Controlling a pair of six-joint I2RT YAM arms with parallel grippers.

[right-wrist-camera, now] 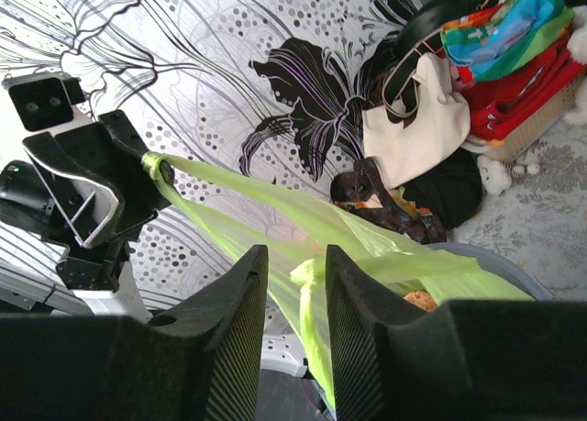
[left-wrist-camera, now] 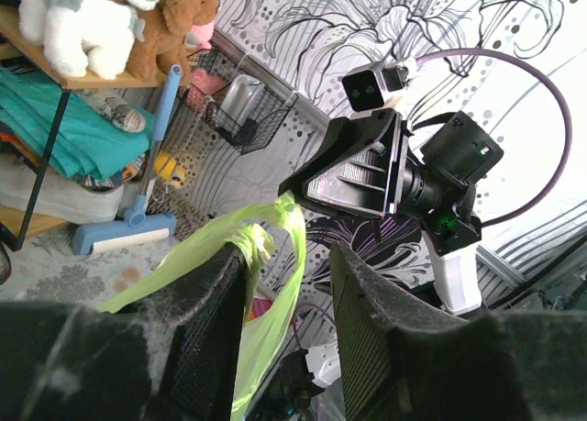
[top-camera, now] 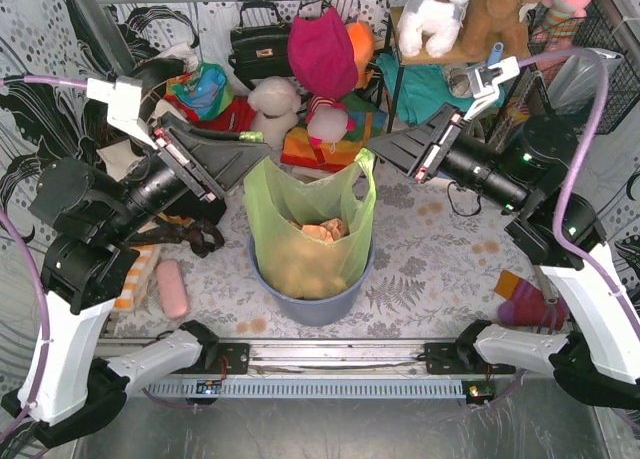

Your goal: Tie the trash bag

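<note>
Trash bag (top-camera: 305, 219) in bin (top-camera: 312, 307); plush toys (top-camera: 275, 104) behind.

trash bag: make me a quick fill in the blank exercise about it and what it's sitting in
The trash bag sits in a round blue-grey ___.
Crumpled tan ___ shows through its plastic.
The plastic is translucent light ___.
Missing words: bin, paper, green.

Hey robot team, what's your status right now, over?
Left gripper and right gripper part open, tips at the handles of the trash bag, hold unclear. Bag untied, standing in bin. Nothing in the way.
</note>
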